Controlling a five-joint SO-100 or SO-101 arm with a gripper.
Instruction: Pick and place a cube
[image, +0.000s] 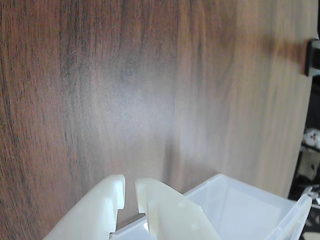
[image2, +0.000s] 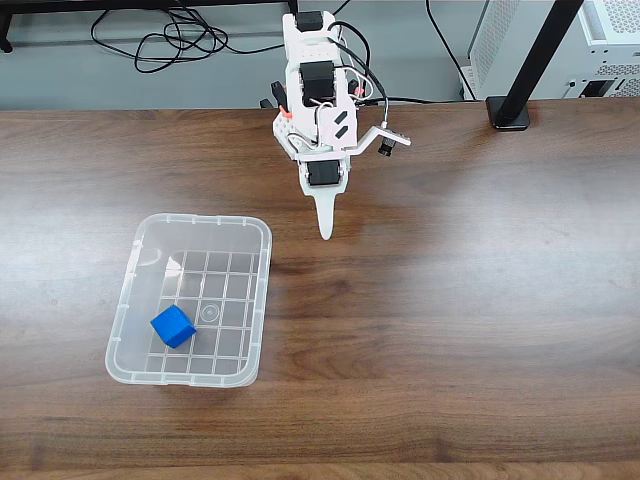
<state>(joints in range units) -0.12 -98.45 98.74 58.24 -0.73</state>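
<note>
wooden table holds one tray with one cube; gripper nearly closed, empty.

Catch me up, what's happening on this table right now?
The blue cube lies inside the clear plastic tray, toward its front left in the fixed view. The arm's hand sits over bare wooden table to the right of the tray, holding nothing. In the wrist view its fingers are nearly together with only a thin gap, and a corner of the tray shows beside them. So the cube looks already placed.
</note>
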